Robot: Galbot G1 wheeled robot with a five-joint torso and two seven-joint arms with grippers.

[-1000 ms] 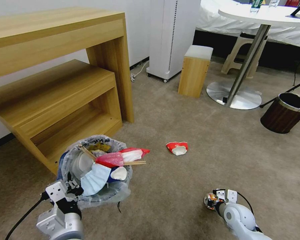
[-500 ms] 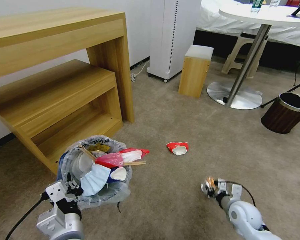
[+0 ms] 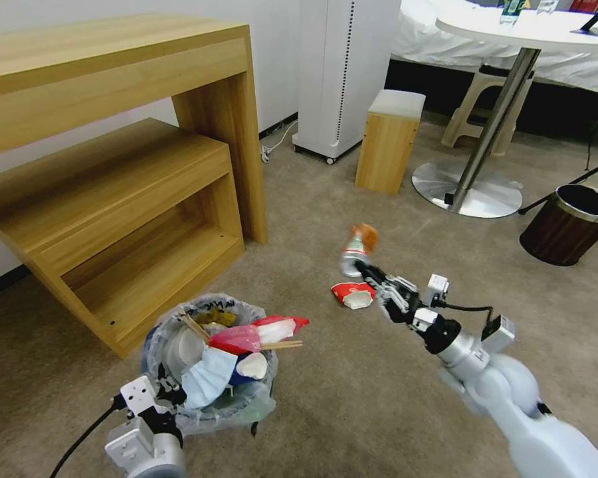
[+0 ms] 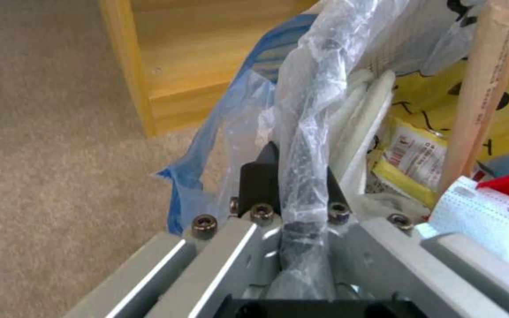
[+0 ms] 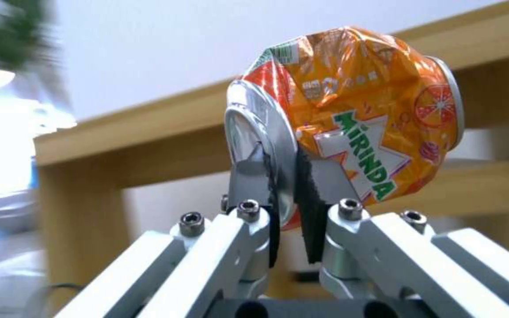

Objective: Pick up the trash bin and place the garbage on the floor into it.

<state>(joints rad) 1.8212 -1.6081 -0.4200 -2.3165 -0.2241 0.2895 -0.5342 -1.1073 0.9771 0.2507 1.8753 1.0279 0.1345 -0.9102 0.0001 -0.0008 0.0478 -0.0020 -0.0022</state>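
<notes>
Our right claw (image 5: 284,176) pinches only the crushed can's (image 5: 355,128) rim, left claw (image 4: 293,194) clamping the trash bin (image 3: 209,362); we risk dropping it short.

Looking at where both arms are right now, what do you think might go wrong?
The right tool pinches only the rim of the crushed orange can, so it might slip out. The trash bin is already heaped, with a pink bag and stick overhanging; the can may bounce off. The left tool grips the bag-covered rim, which could slide.
</notes>
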